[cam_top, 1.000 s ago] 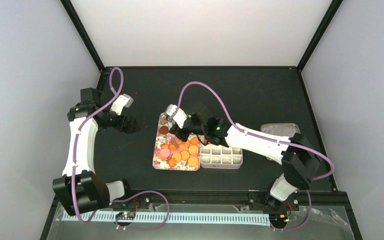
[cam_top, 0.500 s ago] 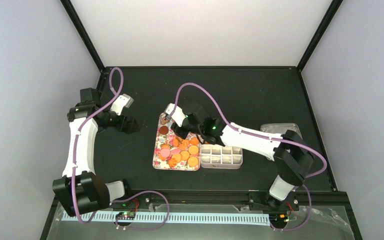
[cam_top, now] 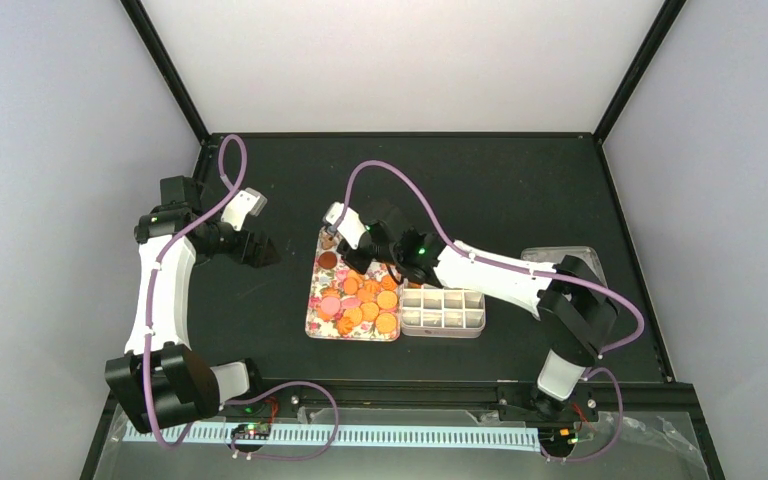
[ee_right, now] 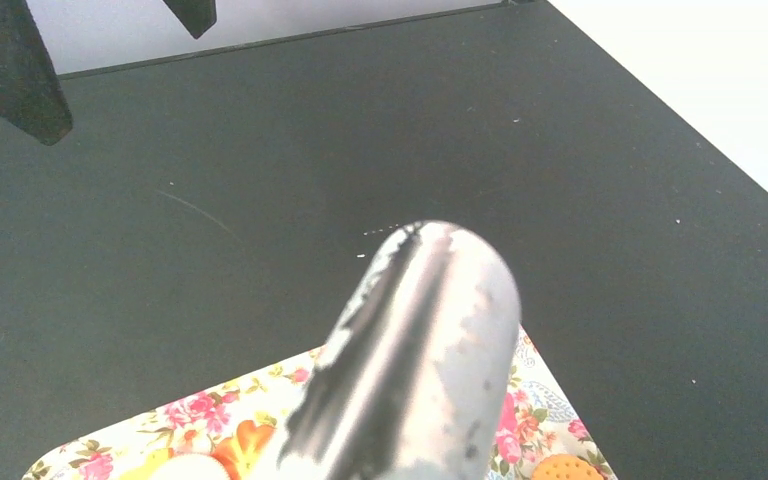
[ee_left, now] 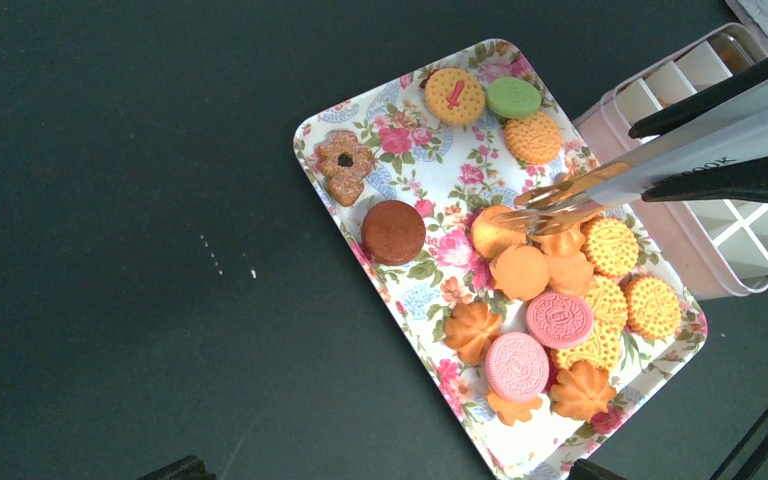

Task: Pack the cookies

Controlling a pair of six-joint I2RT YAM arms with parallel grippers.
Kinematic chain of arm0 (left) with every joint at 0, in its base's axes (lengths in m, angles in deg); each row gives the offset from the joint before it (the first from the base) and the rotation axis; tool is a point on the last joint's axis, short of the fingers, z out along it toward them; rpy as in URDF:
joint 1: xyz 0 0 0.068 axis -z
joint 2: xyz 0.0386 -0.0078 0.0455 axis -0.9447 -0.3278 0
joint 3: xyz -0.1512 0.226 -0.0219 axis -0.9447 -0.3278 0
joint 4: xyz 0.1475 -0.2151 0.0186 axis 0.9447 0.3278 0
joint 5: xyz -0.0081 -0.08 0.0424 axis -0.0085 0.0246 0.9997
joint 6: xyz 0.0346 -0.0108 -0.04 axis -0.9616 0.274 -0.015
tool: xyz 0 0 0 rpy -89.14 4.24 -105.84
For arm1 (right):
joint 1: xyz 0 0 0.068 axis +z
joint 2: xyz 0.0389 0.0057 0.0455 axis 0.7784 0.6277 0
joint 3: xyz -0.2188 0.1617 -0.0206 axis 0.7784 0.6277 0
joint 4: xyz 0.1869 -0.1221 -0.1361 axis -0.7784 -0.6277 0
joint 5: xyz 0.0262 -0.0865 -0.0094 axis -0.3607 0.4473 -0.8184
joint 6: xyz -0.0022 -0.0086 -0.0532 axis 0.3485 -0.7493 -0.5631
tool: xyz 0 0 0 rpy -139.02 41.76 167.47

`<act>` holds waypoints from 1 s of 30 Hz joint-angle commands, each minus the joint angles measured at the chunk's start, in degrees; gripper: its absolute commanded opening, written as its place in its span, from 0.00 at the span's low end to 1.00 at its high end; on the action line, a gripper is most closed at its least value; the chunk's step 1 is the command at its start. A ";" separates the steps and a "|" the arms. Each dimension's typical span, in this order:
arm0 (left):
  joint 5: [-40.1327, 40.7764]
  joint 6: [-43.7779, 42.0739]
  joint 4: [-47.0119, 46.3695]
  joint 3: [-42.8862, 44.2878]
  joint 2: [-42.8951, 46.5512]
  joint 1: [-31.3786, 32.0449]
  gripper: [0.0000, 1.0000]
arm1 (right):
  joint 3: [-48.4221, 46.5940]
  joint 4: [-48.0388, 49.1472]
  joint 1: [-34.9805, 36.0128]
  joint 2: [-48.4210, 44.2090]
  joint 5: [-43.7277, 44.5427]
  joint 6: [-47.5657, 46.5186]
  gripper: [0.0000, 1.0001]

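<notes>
Many small round cookies (cam_top: 365, 300), mostly orange with some pink, brown and green, lie on the flower-patterned tray (cam_top: 316, 312). In the left wrist view the cookies (ee_left: 550, 320) fill the tray's (ee_left: 322, 165) right half. My right gripper (cam_top: 360, 258) is shut on metal tongs (ee_left: 660, 160), whose tips rest among the orange cookies mid-tray; I cannot tell if they pinch one. The tongs (ee_right: 420, 350) show in the lower middle of the right wrist view and hide the fingers. My left gripper (cam_top: 258, 250) is open and empty, hovering left of the tray; its fingertips (ee_left: 175, 468) just show at the frame's bottom edge.
A pale box with several compartments (cam_top: 444, 312) stands against the tray's right side and also shows in the left wrist view (ee_left: 750, 235). A clear lid (cam_top: 560, 258) lies at the right. The black table ends at walls on the left and right.
My right gripper has carried the tongs a little left and toward the far end of the tray. The left arm has not moved.
</notes>
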 commanded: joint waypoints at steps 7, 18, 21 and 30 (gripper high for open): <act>-0.63 -1.31 1.30 1.53 0.75 -0.44 0.95 | -1.79 2.15 -0.22 -3.67 -0.39 1.32 0.16; -0.32 -1.60 1.79 1.80 1.10 -0.44 0.95 | -2.95 2.27 -0.22 -2.67 -4.41 3.49 0.27; -0.20 -1.60 1.89 1.76 1.32 -0.46 0.95 | -2.75 2.33 -0.22 -1.74 -4.79 3.84 0.29; 0.11 -1.91 1.92 1.52 1.77 -0.43 0.95 | -2.33 2.90 -0.22 1.61 -6.19 4.99 0.30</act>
